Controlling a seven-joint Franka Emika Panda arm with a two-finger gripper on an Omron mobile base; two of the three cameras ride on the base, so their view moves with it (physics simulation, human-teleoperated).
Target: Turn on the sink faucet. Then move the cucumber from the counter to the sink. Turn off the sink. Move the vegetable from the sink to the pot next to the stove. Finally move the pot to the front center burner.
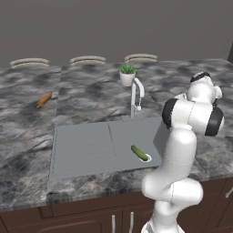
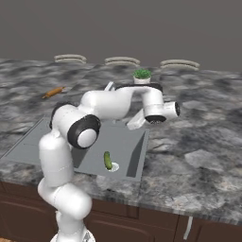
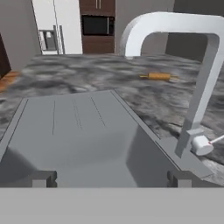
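Beside the round silver drain, low in the matte grey sink (image 1: 86, 150), lies the small dark green cucumber (image 1: 140, 153), well below the gripper (image 3: 111, 178). That gripper hovers empty near the slim arched faucet (image 3: 199, 87), jaws spread wide. Dark veined stone counter (image 1: 27, 104) surrounds the sink.

Plain grey wall (image 1: 113, 27); dark brown cabinets (image 1: 91, 218); white fridge (image 3: 54, 26)
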